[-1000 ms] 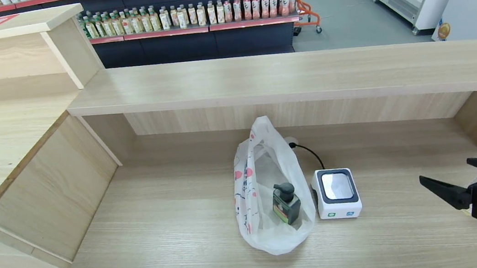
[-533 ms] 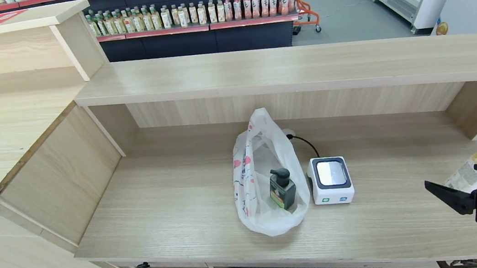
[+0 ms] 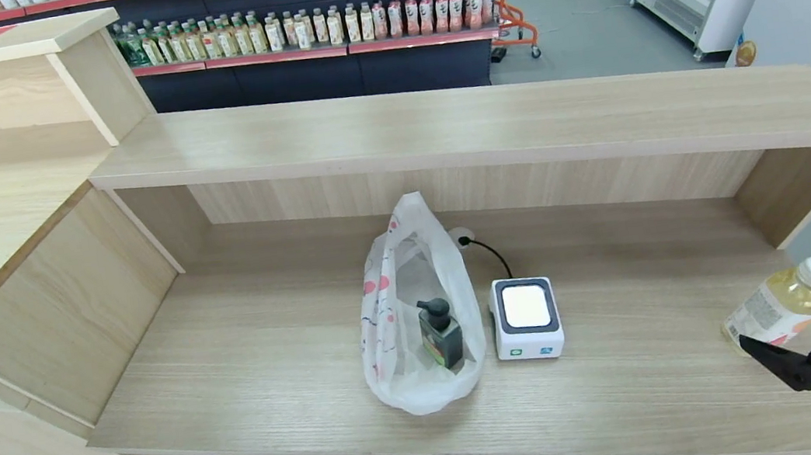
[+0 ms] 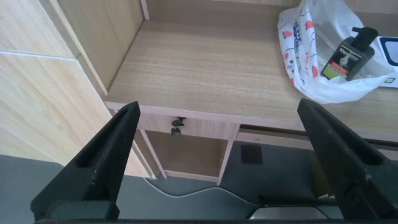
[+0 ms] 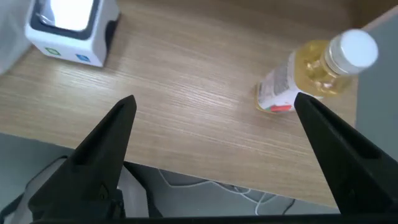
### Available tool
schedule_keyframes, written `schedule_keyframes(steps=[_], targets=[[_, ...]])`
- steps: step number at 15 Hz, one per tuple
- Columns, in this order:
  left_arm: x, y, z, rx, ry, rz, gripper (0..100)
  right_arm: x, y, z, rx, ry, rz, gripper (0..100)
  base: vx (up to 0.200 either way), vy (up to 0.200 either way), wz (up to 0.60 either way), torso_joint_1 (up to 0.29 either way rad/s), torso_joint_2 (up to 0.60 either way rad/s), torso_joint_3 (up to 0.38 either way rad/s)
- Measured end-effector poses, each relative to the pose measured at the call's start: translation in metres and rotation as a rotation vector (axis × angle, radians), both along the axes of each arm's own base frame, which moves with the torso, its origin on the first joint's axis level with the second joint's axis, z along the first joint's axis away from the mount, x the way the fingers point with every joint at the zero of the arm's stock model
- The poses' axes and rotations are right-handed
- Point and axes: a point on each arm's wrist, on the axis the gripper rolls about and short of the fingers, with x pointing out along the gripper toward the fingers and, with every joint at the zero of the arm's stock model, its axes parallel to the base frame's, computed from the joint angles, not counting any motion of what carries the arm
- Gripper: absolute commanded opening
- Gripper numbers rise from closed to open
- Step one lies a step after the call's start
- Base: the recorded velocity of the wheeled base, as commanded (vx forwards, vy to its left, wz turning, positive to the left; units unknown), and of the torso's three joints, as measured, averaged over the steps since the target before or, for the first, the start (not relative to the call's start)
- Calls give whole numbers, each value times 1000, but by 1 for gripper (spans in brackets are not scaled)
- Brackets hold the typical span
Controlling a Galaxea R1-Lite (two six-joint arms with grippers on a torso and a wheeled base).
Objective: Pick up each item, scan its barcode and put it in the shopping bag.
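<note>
My view has swung right, revealing a clear, white-capped plastic bottle of yellow liquid [image 3: 780, 302] standing near the pale wooden counter's [image 3: 273, 354] right edge, my open, empty right hand [image 5: 214, 102] just short of it; a nudge could tip it over.

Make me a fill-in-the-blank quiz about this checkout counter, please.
The dark pump bottle stands ____ the shopping bag. The scanner sits beside it, on the robot's ____. The yellow drink bottle has a ____ cap. The right end effector is ____, not shut.
Missing words: inside; right; white; open.
</note>
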Motion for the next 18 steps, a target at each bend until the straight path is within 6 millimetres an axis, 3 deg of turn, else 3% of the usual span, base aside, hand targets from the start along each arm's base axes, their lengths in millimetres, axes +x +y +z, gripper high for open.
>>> schedule_keyframes(steps=[5, 9, 12, 15, 18], targets=[[0, 0, 0, 0, 0, 0, 100, -8, -5, -15, -19, 71, -65, 100, 0, -200, 0, 4, 2, 4], [0, 0, 0, 1, 0, 0, 100, 0, -5, -17, 3, 93, -58, 100, 0, -200, 0, 0, 0, 1], [0, 0, 0, -4, 0, -1, 100, 5, -2, -22, 73, 131, 34, 100, 0, 0, 0, 0, 0, 0], [0, 0, 0, -5, 0, -1, 100, 14, -1, -29, 81, 173, 41, 100, 0, 0, 0, 0, 0, 0], [0, 0, 0, -5, 0, -1, 100, 10, -2, -37, 84, 221, 30, 100, 0, 0, 0, 0, 0, 0]])
